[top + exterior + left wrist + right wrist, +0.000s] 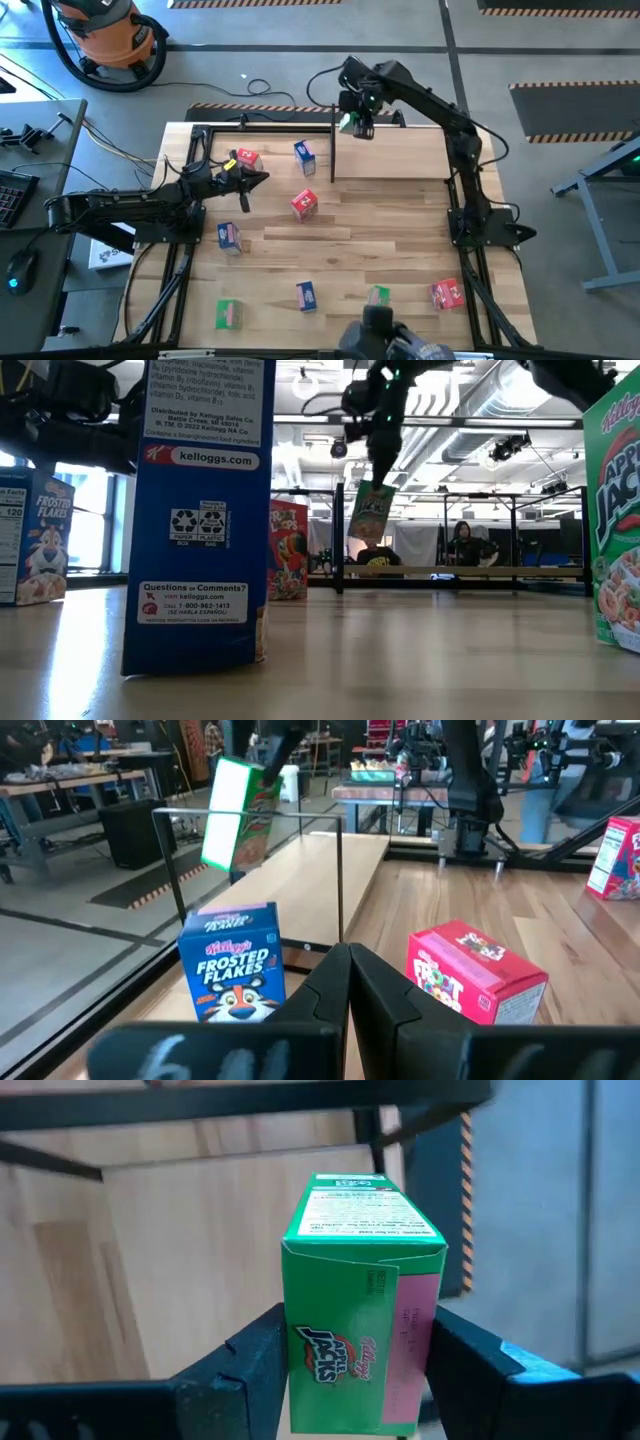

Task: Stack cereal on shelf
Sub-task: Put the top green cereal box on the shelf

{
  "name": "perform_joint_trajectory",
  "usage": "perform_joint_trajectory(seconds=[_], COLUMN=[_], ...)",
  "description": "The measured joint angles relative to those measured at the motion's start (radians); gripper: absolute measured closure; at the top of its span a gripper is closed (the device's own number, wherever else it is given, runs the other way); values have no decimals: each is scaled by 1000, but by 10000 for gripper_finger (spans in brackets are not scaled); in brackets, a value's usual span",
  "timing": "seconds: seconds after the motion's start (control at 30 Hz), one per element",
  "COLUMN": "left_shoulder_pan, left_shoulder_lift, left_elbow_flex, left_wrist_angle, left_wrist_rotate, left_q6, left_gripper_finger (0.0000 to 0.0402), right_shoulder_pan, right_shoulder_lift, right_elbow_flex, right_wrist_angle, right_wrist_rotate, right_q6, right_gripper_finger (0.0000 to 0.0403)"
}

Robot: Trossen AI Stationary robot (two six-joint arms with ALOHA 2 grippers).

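**Kid:** Where is the green cereal box [365, 1295]?

**Friend:** The right end effector [365, 1370] is holding it. One dark finger presses on each side of the box. From above, it hangs in the air at about 12 o'clock over the worktop [400, 230], just beside the tall post of the shelf [333, 140].

**Kid:** Is the box touching the shelf?

**Friend:** No. From down low you can see it hanging up high, tipped a little, above the far rail.

**Kid:** Where are the other boxes?

**Friend:** A red box [304, 204] sits near the middle. A blue box [305, 155] stands at about 11 o'clock, near the post. Another red box [247, 160] is at about 10 o'clock. A blue one [229, 237] is at about 9 o'clock. Along the near edge there is a green one [228, 314] at about 7 o'clock, a blue one [306, 296] and a green one [379, 295] near 6 o'clock, and a red one [447, 294] at about 5 o'clock.

**Kid:** And the other arm?

**Friend:** The left end effector [258, 179] waits at about 10 o'clock, just beside that red box. Its fingers are pressed together with nothing in them.
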Motion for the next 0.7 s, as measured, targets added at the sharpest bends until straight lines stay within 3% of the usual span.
perform_joint_trajectory(seconds=[0.33,0.7], left_shoulder_pan=[0,0], left_shoulder_lift=[0,0], left_elbow_flex=[0,0], left_wrist_angle=[-11,-14], left_wrist_rotate=[0,0], left_q6=[0,7], left_gripper_finger=[401,401], right_shoulder_pan=[-32,1], right_shoulder_lift=[58,101], right_elbow_flex=[3,2], right_wrist_angle=[-10,23], right_wrist_rotate=[6,103], right_q6=[-39,-60], right_gripper_finger=[222,221])
